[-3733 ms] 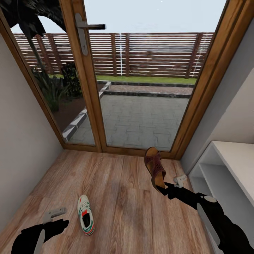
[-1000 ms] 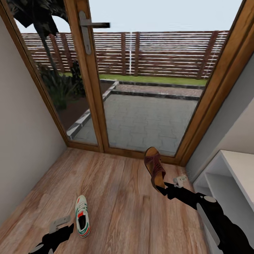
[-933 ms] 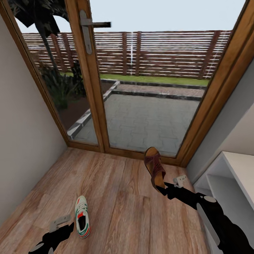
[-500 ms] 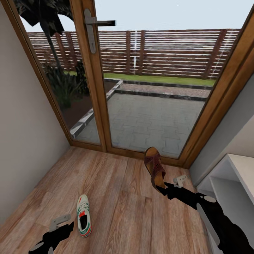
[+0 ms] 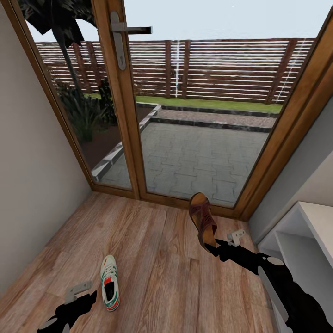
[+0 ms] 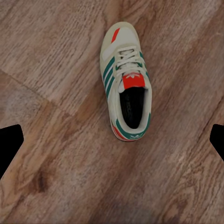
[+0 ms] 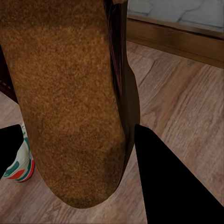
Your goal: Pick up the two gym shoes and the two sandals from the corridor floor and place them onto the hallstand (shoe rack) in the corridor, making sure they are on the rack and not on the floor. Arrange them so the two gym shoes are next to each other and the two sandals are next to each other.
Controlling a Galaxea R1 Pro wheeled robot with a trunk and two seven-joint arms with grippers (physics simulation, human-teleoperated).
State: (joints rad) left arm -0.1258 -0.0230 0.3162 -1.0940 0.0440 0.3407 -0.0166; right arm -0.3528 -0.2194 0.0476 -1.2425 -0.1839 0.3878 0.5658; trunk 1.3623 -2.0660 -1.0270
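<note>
**Head view entry: one sandal in hand, one sneaker on the floor**

Item 1, sandal [image 5: 203, 221]: we carry it clamped in our right end effector [image 5: 216, 246], gripped at the heel end, toe raised toward the glass door [image 5: 194, 115]. Leather reads stiff enough to hold shape, and light.

Item 2, sneaker [image 5: 110, 289]: lies upright on the wood floor [image 5: 157, 273], just beside our left end effector [image 5: 81, 296], whose fingers [image 6: 9, 144] stand wide apart above it. We judge it light, with a soft upper; the collar around the opening offers the best hold.

Item 3, shoe rack [image 5: 300, 240]: at our right, shelves open.

Clearance: wall [image 5: 32, 185] left, door ahead, open floor between.
</note>
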